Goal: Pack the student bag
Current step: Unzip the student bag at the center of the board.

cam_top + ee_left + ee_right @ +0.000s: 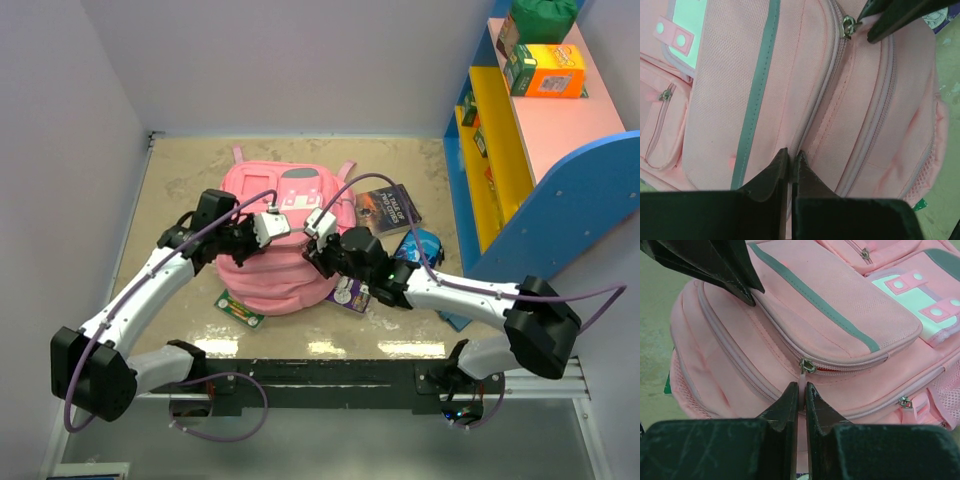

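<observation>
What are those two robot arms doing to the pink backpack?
They are getting the bag open so it can be packed. It lies flat on the table. The left gripper is shut, pinching the bag's fabric beside a zip to hold it steady. The right gripper is shut on a zip pull. That zip looks almost fully closed. A book lies on the table next to the bag, not packed yet.

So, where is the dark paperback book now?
In the top view, the dark paperback book lies just right of the large pink fabric backpack, toward the blue shelf.
</observation>
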You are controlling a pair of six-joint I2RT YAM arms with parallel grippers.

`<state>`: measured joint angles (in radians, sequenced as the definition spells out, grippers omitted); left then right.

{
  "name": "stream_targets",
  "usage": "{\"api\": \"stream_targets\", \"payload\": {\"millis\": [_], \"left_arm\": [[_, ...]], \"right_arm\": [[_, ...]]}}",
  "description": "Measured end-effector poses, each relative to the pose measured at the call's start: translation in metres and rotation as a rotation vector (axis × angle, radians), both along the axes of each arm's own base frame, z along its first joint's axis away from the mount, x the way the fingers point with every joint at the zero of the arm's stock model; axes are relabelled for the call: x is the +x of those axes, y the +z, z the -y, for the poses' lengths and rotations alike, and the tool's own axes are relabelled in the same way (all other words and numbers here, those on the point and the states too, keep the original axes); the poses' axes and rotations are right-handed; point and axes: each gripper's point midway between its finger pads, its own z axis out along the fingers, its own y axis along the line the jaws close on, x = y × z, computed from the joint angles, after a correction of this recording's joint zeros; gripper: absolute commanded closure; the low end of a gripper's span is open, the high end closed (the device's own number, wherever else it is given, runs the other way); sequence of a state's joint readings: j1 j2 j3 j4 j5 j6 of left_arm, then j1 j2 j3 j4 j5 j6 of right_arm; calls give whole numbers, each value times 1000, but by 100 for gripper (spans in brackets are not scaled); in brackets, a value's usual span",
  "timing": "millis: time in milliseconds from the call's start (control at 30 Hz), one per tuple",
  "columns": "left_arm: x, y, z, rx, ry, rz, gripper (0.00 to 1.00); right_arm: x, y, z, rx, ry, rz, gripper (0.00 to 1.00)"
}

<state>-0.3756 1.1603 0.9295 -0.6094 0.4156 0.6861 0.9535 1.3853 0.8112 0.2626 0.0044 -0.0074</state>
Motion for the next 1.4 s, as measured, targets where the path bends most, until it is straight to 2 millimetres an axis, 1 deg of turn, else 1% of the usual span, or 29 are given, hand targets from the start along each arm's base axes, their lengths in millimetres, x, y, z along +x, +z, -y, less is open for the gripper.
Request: {"api": "stream_targets", "payload": {"millis": [67, 200, 267, 367, 400, 567, 600, 633, 667, 700, 767, 800, 833, 900, 1000, 1067, 1133, 1200, 1267, 1300, 1367, 1400], "left_arm": [[-2, -2, 2, -6, 10, -20, 100], [-7, -1, 8, -14, 14, -57, 100], [-8, -1, 7, -19, 35, -75, 100], [-5, 4, 8, -27, 54, -78, 100], [-5, 6, 10, -30, 53, -82, 98], [-9, 15, 20, -47, 29, -110, 78], [-10, 19, 22, -50, 19, -114, 64], [-11, 24, 25, -58, 7, -112, 56], [-11, 32, 29, -71, -12, -102, 55], [-10, 42, 31, -85, -27, -83, 48], [-7, 63, 34, -106, -61, -25, 46], [-6, 69, 31, -109, -68, -6, 45], [-6, 76, 27, -110, -77, 16, 44], [-5, 82, 11, -97, -72, 47, 43], [-2, 76, -20, -52, -46, 50, 43], [2, 66, -40, -17, -36, 37, 43], [6, 47, -67, 33, -17, 19, 43], [7, 20, -91, 75, -3, -15, 41], [2, -1, -104, 102, -19, -37, 39], [-1, -8, -106, 105, -34, -36, 39], [-2, -13, -103, 103, -64, -10, 39], [-1, -12, -99, 99, -85, 14, 38]], "right_arm": [[-4, -3, -4, -2, -16, -8, 100], [-15, -12, -22, -5, -50, -25, 100], [-13, -12, -27, 9, -98, -37, 100], [-10, -6, -30, 42, -153, -42, 100], [-10, -4, -30, 50, -162, -40, 100], [-11, 2, -28, 93, -200, -31, 100], [-11, 3, -27, 99, -208, -31, 100], [-12, 3, -25, 104, -215, -29, 100], [-13, 3, -23, 108, -220, -32, 100], [-14, 0, -21, 107, -222, -39, 100], [-16, -7, -18, 98, -230, -52, 100], [-16, -11, -16, 94, -234, -60, 100], [-16, -14, -14, 92, -238, -66, 100], [-15, -16, -12, 91, -245, -74, 100], [-12, -17, -10, 99, -259, -84, 100], [-10, -18, -7, 101, -265, -89, 100], [-8, -19, -1, 103, -278, -92, 100], [-5, -18, 4, 105, -290, -91, 100], [-2, -17, 6, 109, -298, -89, 100], [-1, -16, 7, 110, -300, -89, 100], [-1, -17, 7, 109, -301, -91, 100], [-1, -17, 7, 109, -300, -92, 100]]}}
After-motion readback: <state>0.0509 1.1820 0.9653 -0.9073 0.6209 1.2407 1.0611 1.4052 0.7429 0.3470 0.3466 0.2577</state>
